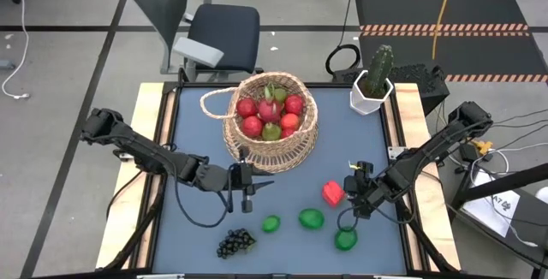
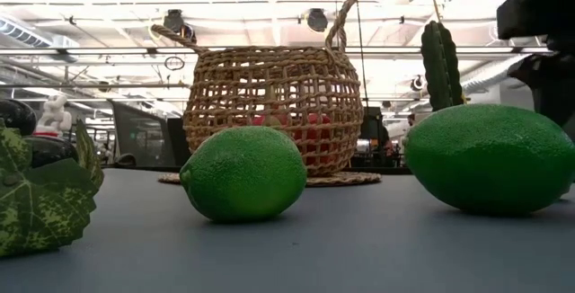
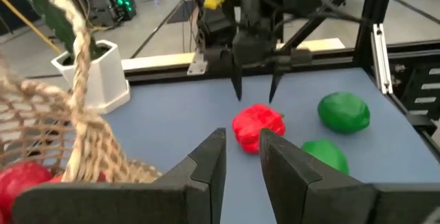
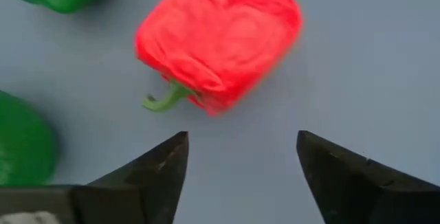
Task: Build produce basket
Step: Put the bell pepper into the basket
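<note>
Your right gripper (image 4: 240,169) hangs spread and empty just short of the red pepper (image 4: 216,42) near the table's (image 1: 197,129) front right. If you close now, the jaws catch only its edge and it rolls toward the green fruit (image 4: 24,145). The left gripper (image 3: 240,159) waits, narrowly parted, beside the basket (image 1: 271,146) mid-table.

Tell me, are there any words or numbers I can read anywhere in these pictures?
No words or numbers can be read with any certainty.
The basket, the white pot and the red pepper carry no writing.
A white sheet on the floor beside the table has dark marks, too small to read clearly.
</note>
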Action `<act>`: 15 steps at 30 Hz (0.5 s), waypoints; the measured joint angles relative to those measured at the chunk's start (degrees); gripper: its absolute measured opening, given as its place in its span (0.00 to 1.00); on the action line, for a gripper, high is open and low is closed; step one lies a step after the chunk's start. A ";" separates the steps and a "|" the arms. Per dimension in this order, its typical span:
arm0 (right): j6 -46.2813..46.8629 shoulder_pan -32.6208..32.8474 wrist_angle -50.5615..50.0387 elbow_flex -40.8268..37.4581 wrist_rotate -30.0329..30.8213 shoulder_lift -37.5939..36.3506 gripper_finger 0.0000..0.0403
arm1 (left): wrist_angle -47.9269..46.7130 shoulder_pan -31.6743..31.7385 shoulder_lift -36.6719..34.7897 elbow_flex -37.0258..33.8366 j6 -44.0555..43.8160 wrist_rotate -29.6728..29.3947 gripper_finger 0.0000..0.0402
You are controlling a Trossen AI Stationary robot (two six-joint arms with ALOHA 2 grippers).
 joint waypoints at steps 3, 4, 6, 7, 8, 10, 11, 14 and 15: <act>-1.58 -0.02 5.55 -1.76 -0.42 0.00 0.58 | -0.22 0.03 1.76 1.49 1.39 1.05 0.22; -2.72 -0.08 7.96 -2.31 -1.12 0.00 0.55 | -0.21 0.05 2.46 2.13 1.62 1.56 0.22; -5.11 -0.48 12.64 -3.39 -1.97 0.00 0.51 | 0.01 0.22 4.00 3.43 1.94 1.87 0.22; -6.25 -0.82 14.80 -3.87 -2.57 0.00 0.49 | -0.18 0.22 4.74 4.02 1.99 1.89 0.22; -7.39 -1.28 17.12 -4.27 -2.82 0.02 0.47 | -0.27 0.32 5.56 4.70 2.15 2.01 0.22; -9.48 -2.35 20.93 -4.85 -2.84 0.02 0.43 | -0.24 0.78 7.47 6.35 2.33 3.45 0.22; -10.45 -2.98 22.57 -5.08 -2.84 0.02 0.42 | -0.29 1.02 8.40 7.21 2.35 4.41 0.22; -12.55 -5.55 26.92 -5.61 -2.75 0.02 0.37 | -0.48 1.67 11.73 10.51 2.35 7.19 0.22; -13.12 -6.44 28.19 -5.76 -2.66 0.02 0.36 | -0.43 1.87 13.17 11.97 2.37 8.15 0.22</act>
